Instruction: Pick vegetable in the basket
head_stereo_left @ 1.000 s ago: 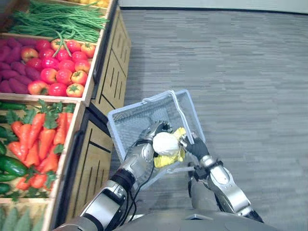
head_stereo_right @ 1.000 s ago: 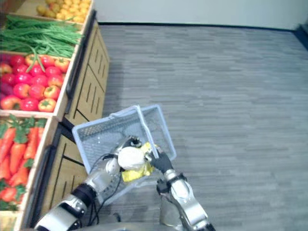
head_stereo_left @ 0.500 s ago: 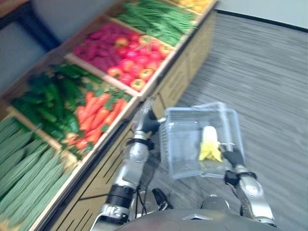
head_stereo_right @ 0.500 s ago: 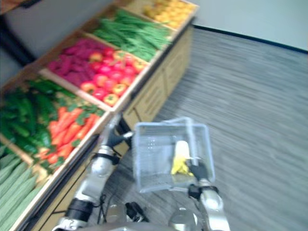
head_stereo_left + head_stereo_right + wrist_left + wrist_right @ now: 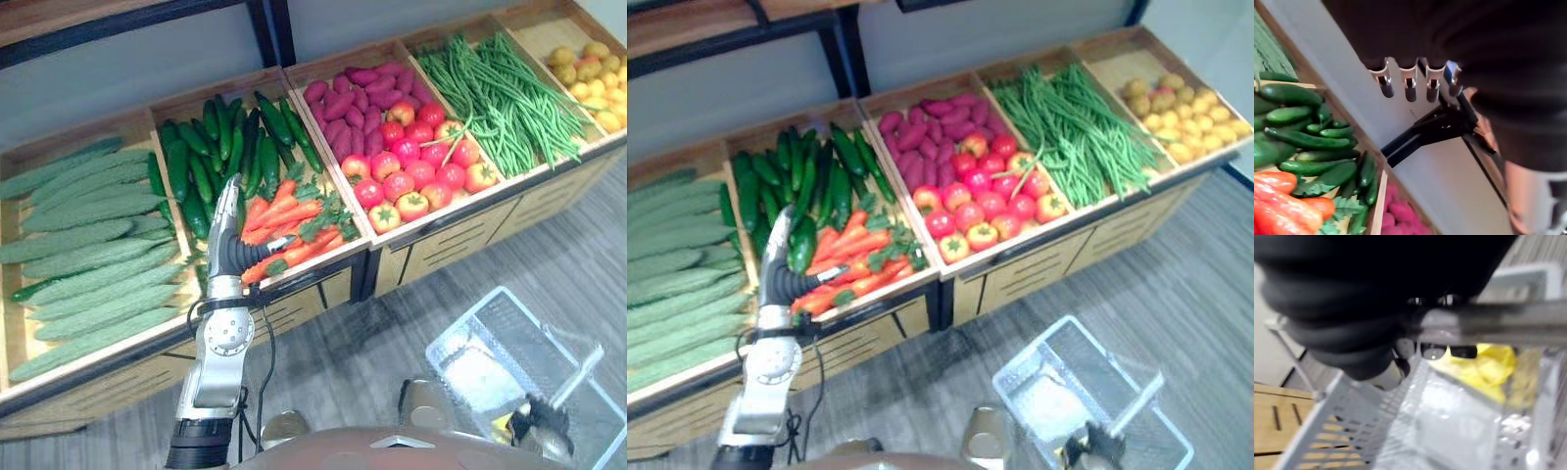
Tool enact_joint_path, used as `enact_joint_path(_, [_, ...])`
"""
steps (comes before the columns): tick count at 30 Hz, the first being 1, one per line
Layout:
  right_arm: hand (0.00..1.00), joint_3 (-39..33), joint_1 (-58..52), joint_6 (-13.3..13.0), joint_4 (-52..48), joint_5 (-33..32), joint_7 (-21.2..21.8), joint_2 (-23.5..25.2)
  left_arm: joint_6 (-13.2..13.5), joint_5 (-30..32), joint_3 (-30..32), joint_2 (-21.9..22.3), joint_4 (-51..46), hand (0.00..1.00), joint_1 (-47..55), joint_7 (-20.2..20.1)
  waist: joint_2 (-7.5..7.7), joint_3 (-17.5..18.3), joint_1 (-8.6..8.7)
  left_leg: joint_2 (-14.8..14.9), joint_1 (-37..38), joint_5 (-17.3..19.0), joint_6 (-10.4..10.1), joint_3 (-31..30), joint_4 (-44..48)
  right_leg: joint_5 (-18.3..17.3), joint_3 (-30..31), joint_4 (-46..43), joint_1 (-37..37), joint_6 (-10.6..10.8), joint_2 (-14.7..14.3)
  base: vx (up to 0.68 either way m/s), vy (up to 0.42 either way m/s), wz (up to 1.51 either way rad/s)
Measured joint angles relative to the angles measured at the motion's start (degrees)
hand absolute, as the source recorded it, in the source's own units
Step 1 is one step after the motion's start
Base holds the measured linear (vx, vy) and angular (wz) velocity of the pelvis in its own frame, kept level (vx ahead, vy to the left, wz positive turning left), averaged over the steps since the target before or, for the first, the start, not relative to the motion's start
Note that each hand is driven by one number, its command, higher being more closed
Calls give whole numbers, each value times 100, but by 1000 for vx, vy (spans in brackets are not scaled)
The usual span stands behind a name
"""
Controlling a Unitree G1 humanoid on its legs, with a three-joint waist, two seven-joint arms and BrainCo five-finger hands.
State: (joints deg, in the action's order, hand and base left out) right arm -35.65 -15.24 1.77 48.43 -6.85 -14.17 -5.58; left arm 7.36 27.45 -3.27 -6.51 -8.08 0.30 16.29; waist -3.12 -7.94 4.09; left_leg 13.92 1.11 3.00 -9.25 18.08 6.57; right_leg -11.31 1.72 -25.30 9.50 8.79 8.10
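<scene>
Wooden stand [image 5: 460, 227] runs across the back, split into bins. From the robot's left these hold long pale gourds [image 5: 88, 245], dark cucumbers [image 5: 211, 157] behind carrots [image 5: 289, 230], purple tubers [image 5: 343, 103] behind tomatoes [image 5: 416, 171], green beans [image 5: 490, 88], and small yellow produce [image 5: 588, 73] (which kind I cannot tell). Grey floor [image 5: 333, 362] lies in front of the stand. Low on the robot's right, a pale mesh basket [image 5: 463, 316] hangs clear of the stand, well apart from the bins. The right hand [image 5: 539, 423] is under its handle [image 5: 578, 367], and in the right wrist view the fingers [image 5: 1432, 351] are curled round that bar. The left hand [image 5: 227, 220] is raised over the front of the carrot bin, pointing toward the cucumbers. Its fingers [image 5: 1409, 88] are straight and spread and hold nothing. A yellow vegetable [image 5: 1493, 369] lies inside the basket against the mesh wall, close below the handle.
</scene>
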Motion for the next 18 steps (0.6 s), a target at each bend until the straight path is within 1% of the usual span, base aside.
enact_joint_path(1, [100, 1, -5, -2, 8, -41, 5, 10, 29, 8, -9, -40, 149, 0, -141, 9, 17, 7, -36, 2, 54, -117, 8, 6, -110, -69, -6, -53, -4, -4, -20, 78, -131, 62])
enact_joint_path(2, [100, 65, 97, -13, 5, -77, 60, -4, 31, 11, 15, -139, 458, 0, -356, 25, 32, 3, -107, 18, 159, -368, -8, 52, -373, -152, -62, -90, 10, -79, -84, 31, -167, 6])
enact_joint_path(3, [100, 70, 297, -36, 34, -74, 69, -14, 15, 29, 47, -249, 768, 0, -448, 27, 24, 3, -150, 37, 206, -539, 3, 205, -539, -172, -18, -62, 46, -116, -176, 5, -170, -12])
enact_joint_path(4, [100, 77, 405, -55, 59, -72, 78, -20, -24, 64, 54, -317, 879, 0, -453, 26, 26, 3, -149, 42, 199, -568, 23, 285, -571, -181, 44, -42, 86, -133, -207, -48, -116, -32])
enact_joint_path(6, [100, 236, 696, -87, 166, -9, 120, -55, -187, 270, 134, -513, 1324, 0, -462, 21, 7, -22, -159, 80, 128, -587, 0, 487, -646, -200, 158, 183, 185, -179, -304, -80, -59, -31])
enact_joint_path(7, [100, 279, 731, -86, 186, 66, 121, -51, -224, 323, 158, -568, 1430, 0, -474, 21, 10, -29, -156, 85, 69, -588, 1, 506, -639, -168, 189, 257, 205, -230, -318, -118, -3, -14])
enact_joint_path(8, [100, 295, 810, -82, 237, 161, 114, -49, -316, 373, 223, -639, 1603, 0, -528, 22, 4, -87, -136, 90, -22, -595, -9, 494, -619, -91, 194, 379, 230, -288, -326, -116, 20, -1])
enact_joint_path(9, [100, 298, 859, -75, 265, 174, 104, -48, -437, 419, 287, -691, 1702, 0, -596, 27, 32, -178, -131, 78, -116, -603, -16, 489, -597, -13, 205, 468, 277, -281, -312, -138, 37, 0])
enact_joint_path(11, [100, 346, 901, -74, 258, 223, 98, -42, -523, 609, 354, -813, 1702, 0, -666, 30, 34, -248, -123, 59, -327, -540, 71, 493, -518, 19, 229, 521, 434, -230, -291, -140, 40, 5])
enact_joint_path(12, [100, 413, 945, -75, 254, 323, 65, -44, -647, 822, 425, -930, 1704, 0, -787, 32, 56, -383, -114, 26, -548, -461, 97, 455, -492, 63, 233, 550, 570, -215, -256, -130, 36, 17])
enact_joint_path(14, [100, 411, 1003, -76, 237, 326, 23, -58, -725, 996, 490, -1026, 1714, 0, -850, 32, 63, -499, -47, -81, -626, -488, 165, 418, -667, 127, 214, 608, 677, -189, -178, -81, 40, 20])
enact_joint_path(15, [100, 405, 1009, -81, 176, 328, 1, -88, -756, 1039, 512, -1046, 1730, 0, -881, 31, 5, -554, -17, -162, -628, -598, 247, 417, -872, 209, 197, 704, 725, -191, -141, -4, 47, 11])
enact_joint_path(16, [100, 348, 1007, -80, 93, 328, -22, -129, -778, 1116, 496, -1050, 1859, 0, -1034, 31, -87, -637, -18, -187, -623, -879, 270, 420, -1002, 270, 183, 736, 752, -208, -131, 18, 42, 6])
enact_joint_path(17, [100, 307, 1021, -80, 25, 328, -28, -129, -799, 1167, 499, -1066, 1947, 0, -1151, 31, -104, -686, -17, -218, -624, -940, 225, 437, -1053, 277, 184, 714, 789, -196, -105, 35, 52, 4])
enact_joint_path(18, [100, 300, 1047, -80, -81, 326, -37, -119, -812, 1207, 494, -1113, 2086, 0, -1372, 34, -107, -769, -17, -266, -651, -1030, 228, 476, -1093, 305, 186, 687, 842, -182, -55, 29, 54, 3])
